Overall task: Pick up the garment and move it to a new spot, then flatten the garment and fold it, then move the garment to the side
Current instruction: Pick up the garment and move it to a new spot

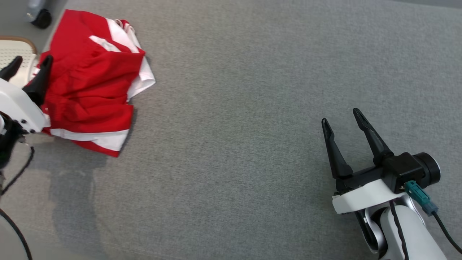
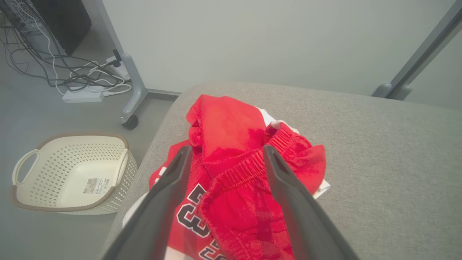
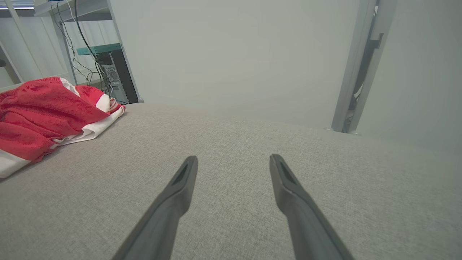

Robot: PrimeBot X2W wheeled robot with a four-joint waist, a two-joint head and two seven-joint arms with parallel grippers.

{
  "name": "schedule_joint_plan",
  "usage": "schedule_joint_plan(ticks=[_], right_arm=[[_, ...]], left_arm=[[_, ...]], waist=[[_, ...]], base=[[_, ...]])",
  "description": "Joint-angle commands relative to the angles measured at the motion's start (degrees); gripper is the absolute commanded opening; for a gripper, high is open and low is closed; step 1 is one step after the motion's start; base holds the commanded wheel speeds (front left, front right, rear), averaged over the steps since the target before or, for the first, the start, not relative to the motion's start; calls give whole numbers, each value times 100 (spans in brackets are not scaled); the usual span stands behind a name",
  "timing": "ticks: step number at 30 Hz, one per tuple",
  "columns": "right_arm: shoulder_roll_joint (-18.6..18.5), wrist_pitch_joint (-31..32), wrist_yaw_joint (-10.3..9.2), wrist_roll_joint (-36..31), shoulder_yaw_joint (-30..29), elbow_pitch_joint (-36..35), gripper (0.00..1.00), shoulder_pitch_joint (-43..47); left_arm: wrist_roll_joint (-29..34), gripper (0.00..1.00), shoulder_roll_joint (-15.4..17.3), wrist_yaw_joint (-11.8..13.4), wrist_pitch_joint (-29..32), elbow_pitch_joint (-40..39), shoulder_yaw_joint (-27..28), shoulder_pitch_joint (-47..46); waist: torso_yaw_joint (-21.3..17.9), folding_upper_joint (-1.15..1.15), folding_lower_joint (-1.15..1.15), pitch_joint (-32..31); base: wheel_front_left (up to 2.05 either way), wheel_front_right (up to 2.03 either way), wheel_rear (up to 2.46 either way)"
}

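The crumpled red-and-white garment [image 1: 90, 83] lies at the far left corner of the grey cushion [image 1: 234, 108]. The left gripper [image 1: 31, 62] is right at its left edge, fingers spread wide and holding nothing. The right gripper [image 1: 341, 117] hangs well apart over bare fabric, equally wide and empty.

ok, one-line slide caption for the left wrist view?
Open left gripper poised over the crumpled red garment at the edge of the grey surface; cream basket on the floor.
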Motion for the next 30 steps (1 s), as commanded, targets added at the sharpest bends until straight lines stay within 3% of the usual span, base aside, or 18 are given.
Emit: schedule_joint_plan(ticks=[1,10,18,30], right_arm=[[-62,-33,11,-35,22,-51,100,-77],[-110,-33,11,-44,21,-129,100,-108],[-104,-33,11,-61,36,-136,100,-134],[-89,-33,11,-57,22,-76,100,-214]], left_arm=[[-209,100,150,-1,102,146,-149,-247],[-931,100,572,-2,817,682,-1107,-927],[-1265,100,604,-2,810,912,-1591,-1199],[-1933,100,921,-2,923,586,-2553,-1336]], waist=[[-187,0,0,188],[-362,0,0,424],[-413,0,0,514],[-363,0,0,549]], base=[[0,0,0],[0,0,0],[0,0,0],[0,0,0]])
